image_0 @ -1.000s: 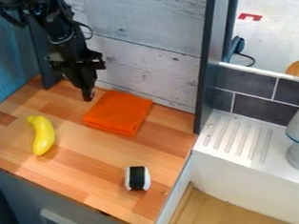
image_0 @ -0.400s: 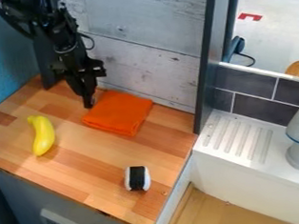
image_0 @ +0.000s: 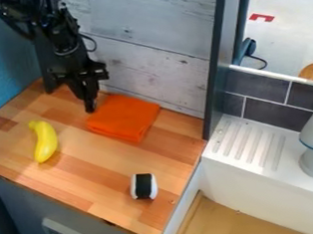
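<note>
The pincer (image_0: 90, 110) has come down a little, which makes the folded orange cloth (image_0: 124, 118), left of centre on the counter (image_0: 95, 167), its nearest thing. Spread or pressed together, I can't tell. The yellow banana (image_0: 45, 141) lies further left; a black-and-white roll (image_0: 144, 186) sits at lower centre.

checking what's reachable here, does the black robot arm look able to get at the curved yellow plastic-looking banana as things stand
Likely yes: the banana lies uncovered on the wooden counter, with nothing visible between it and the black end effector, which hangs by the folded orange cloth.
</note>
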Robot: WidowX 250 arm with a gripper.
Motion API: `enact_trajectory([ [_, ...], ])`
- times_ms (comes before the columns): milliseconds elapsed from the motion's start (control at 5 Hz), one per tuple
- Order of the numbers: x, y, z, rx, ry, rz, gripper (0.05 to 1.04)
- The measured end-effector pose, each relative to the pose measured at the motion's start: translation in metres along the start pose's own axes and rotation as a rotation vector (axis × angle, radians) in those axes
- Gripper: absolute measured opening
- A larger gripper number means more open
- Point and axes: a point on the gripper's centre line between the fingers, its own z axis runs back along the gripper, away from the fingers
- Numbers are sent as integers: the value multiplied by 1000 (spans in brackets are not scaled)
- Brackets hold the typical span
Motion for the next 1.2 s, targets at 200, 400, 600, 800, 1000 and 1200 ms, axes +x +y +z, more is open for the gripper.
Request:
enact_trajectory([
  [200,3,14,2,-3,-7,32,345],
  [400,1,21,-4,-13,10,44,345],
  [600,0,21,-4,-17,15,33,345],
  [800,1,23,-5,-32,5,41,410],
  [1000,-1,24,-7,-37,18,41,687],
  [1200,-1,23,-7,-43,20,44,980],
])
